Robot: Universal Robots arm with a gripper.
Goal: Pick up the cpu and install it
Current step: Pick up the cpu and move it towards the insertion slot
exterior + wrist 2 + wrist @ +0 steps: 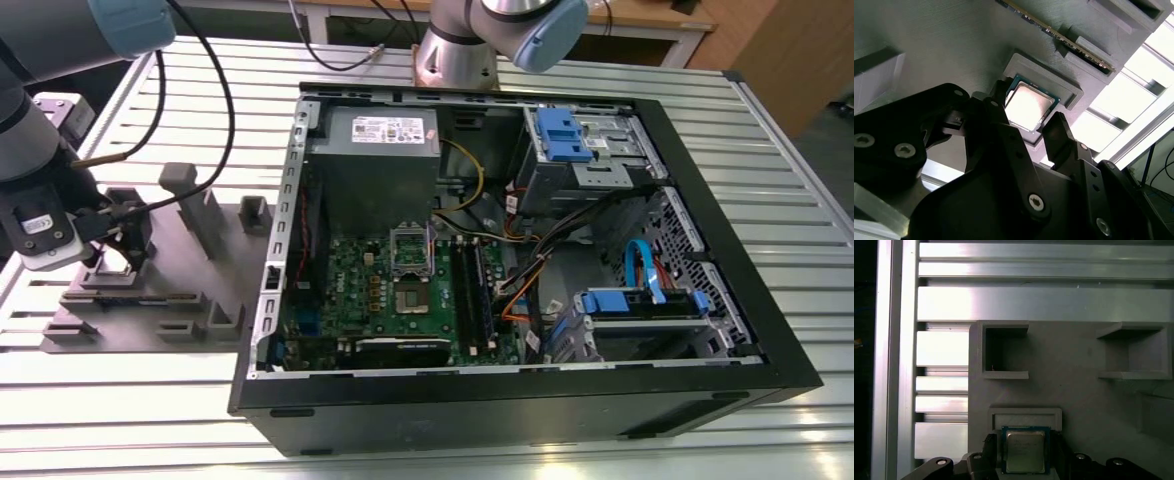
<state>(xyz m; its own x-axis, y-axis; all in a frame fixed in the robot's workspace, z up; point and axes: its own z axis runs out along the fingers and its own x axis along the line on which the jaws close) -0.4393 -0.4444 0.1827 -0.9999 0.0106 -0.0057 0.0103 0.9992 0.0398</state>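
The cpu point(1029, 104) is a small square chip with a silvery top, lying flat in a shallow pocket of the grey fixture point(1079, 390). In both wrist views my gripper point(1025, 456) straddles it, one black finger point(998, 96) at each side, close to the chip's edges. The jaws look open, with thin dark gaps beside the cpu point(1025, 451). In the exterior view my gripper point(114, 238) hangs low over the fixture point(174, 295) at that view's left, outside the computer case. The green motherboard point(380, 290) lies inside the case with its silver socket point(411, 298).
The open black computer case point(534, 400) holds a grey power supply box point(380, 150), blue drive brackets point(561, 135) and loose cables. Upright grey posts point(200, 210) stand on the fixture near my gripper. A second arm's base point(461, 50) stands behind the case on the slatted metal table point(801, 220).
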